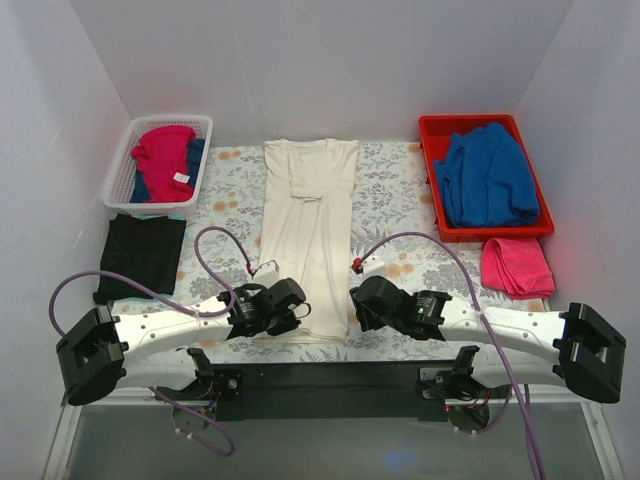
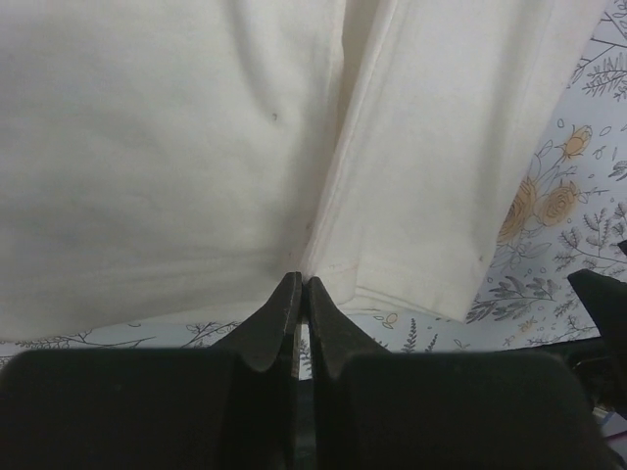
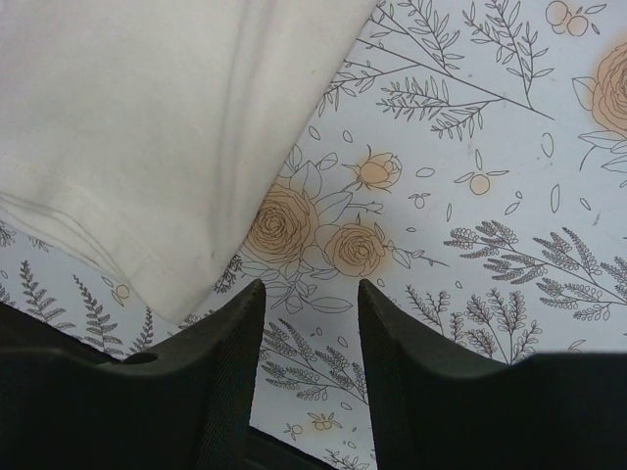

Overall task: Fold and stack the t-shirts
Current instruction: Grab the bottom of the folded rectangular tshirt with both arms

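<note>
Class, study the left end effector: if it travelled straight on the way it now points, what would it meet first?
The cream-white t-shirt: the left end effector, shut, has its tips right at the shirt's near hem, seemingly touching it.

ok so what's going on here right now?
A cream t-shirt lies folded into a long strip down the middle of the floral tablecloth. The left gripper is shut right at its near hem, apparently pinching the edge. The right gripper is open and empty over the tablecloth beside the shirt's near right corner. A black t-shirt lies folded at the left. More garments sit in the white basket and red bin.
</note>
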Available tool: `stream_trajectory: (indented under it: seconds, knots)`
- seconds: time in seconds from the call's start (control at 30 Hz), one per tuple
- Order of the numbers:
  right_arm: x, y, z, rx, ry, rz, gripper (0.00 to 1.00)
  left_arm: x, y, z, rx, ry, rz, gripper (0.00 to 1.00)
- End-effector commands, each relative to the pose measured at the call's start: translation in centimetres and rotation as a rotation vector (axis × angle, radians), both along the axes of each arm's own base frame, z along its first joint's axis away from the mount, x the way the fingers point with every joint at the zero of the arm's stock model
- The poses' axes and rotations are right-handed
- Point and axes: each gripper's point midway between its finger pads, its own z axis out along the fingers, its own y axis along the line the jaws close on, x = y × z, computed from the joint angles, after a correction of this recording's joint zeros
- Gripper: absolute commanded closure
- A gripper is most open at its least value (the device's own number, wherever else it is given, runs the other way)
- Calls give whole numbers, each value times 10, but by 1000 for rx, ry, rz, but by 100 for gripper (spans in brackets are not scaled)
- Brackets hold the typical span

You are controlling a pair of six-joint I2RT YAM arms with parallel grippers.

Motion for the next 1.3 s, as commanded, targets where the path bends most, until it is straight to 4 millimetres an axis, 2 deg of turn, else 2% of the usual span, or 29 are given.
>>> stream_trajectory:
  seconds: [0.0, 0.33, 0.6, 0.73, 0.83, 0.97, 1.03, 1.27]
  knots:
    - [3, 2, 5, 27, -24, -14, 51, 4, 3, 17, 22, -41, 42, 100]
    - [2, 0, 4, 30, -21, -20, 51, -14, 19, -3, 224, 5, 107, 100]
    - [0, 1, 4, 34, -13, -13, 51, -10, 35, 2, 267, -32, 202, 100]
    - [-1, 3, 3, 36, -5, -2, 51, -5, 39, 10, 253, -70, 217, 82]
    - [-4, 7, 3, 48, 8, 22, 51, 0, 37, 23, 210, -114, 220, 75]
    - [-13, 20, 4, 88, 31, 74, 50, 1, 42, 39, 152, -154, 240, 72]
    - [-16, 28, 7, 114, 32, 96, 49, -1, 49, 38, 157, -147, 258, 71]
    - [-36, 53, 9, 177, 87, 183, 45, -22, 77, 15, 245, -40, 334, 64]
